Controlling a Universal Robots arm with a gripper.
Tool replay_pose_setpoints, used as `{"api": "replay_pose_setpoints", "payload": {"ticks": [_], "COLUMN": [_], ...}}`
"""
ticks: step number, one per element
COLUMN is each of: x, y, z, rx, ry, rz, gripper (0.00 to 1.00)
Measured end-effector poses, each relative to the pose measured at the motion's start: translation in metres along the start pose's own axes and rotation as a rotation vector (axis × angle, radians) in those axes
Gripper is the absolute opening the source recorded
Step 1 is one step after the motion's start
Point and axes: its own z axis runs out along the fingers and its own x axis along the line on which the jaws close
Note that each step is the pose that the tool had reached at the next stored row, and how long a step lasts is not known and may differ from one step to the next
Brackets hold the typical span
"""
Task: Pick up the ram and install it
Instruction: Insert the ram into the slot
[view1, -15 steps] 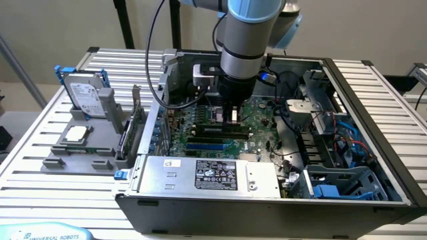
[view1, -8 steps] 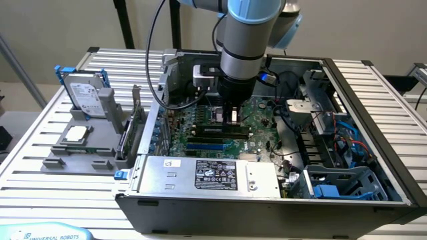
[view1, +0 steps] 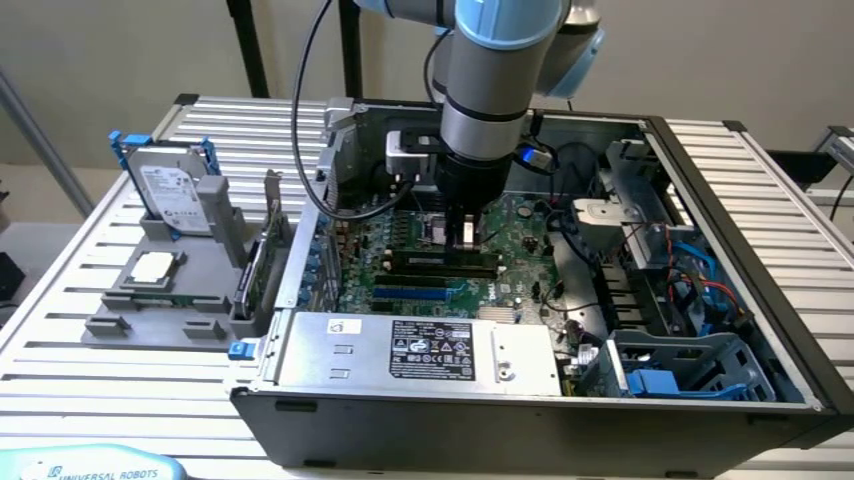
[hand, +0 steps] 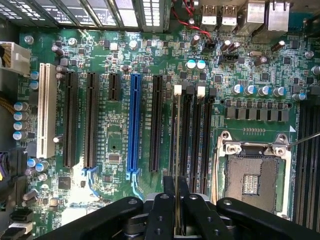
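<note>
Inside the open computer case (view1: 534, 400), the jaws (hand: 176, 210) are clenching the ram (hand: 178, 207) edge-on between them, its long axis running in line with the black memory slots (hand: 191, 135) lying directly beneath.

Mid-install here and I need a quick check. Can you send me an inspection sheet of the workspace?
Surface: slatted metal table, with an open computer case lying on it.
Job's things: ram edge-on between the fingers, above the black memory slots; not yet seated.
Clutter: grey holder at the exterior view's left, carrying a hard drive and a processor chip.
Grippers: gripper shut on the ram, inside the case.
Cables: black cable beside the arm; blue cables in the case.
Surroundings: plain wall, black posts.
</note>
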Motion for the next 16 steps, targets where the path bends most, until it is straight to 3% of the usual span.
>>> {"api": "replay_pose_setpoints", "payload": {"ticks": [16], "x": [-0.0011], "y": [-0.0002], "z": [0.0054], "rx": [0.0], "ry": [0.0012], "rz": [0.001], "gripper": [0.14]}}
